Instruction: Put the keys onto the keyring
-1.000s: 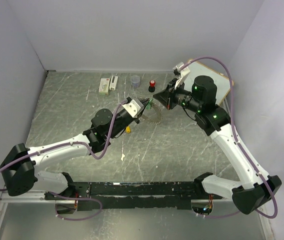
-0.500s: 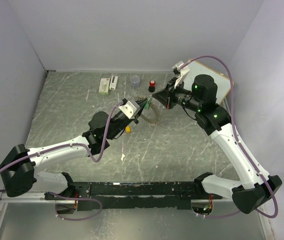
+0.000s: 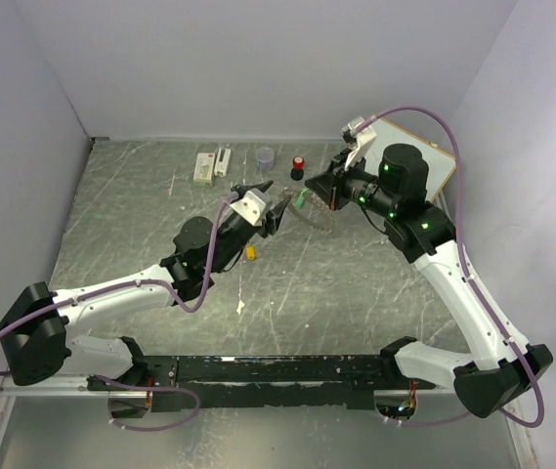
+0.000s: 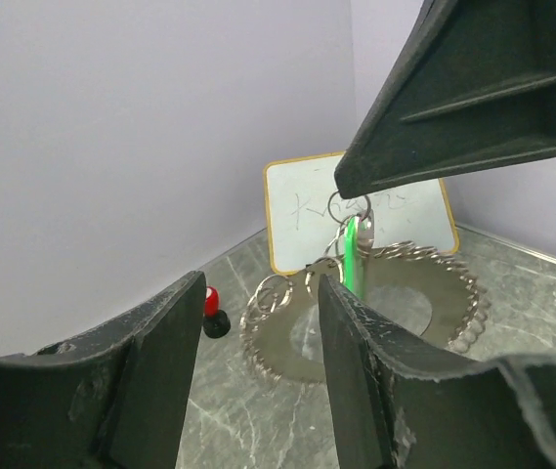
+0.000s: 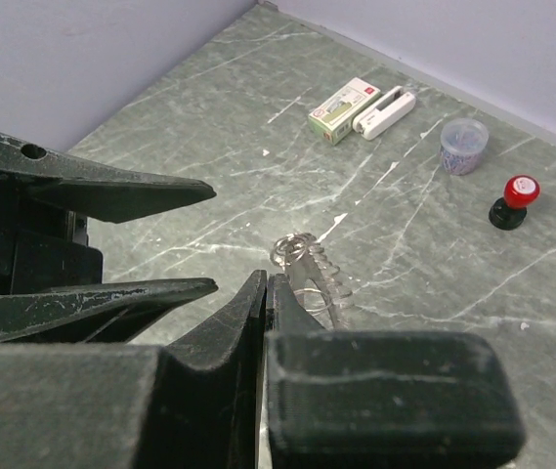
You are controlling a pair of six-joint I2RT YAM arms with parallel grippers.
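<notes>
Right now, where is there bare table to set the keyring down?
Bare: the table left of the left arm, up to the wall, and the near middle between the forearms, nearer than the yellow key. Crowded: back centre, where box, cup, knob, keyring, left gripper and right gripper meet.

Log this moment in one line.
left gripper open | right gripper shut on keyring | green key hangs at keyring | yellow key on table

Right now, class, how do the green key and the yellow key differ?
The green key hangs upright against the keyring; the yellow key lies on the table. The green key is beside the shut right gripper; the yellow key sits beside the left arm, ungripped. Both are tiny.
</notes>
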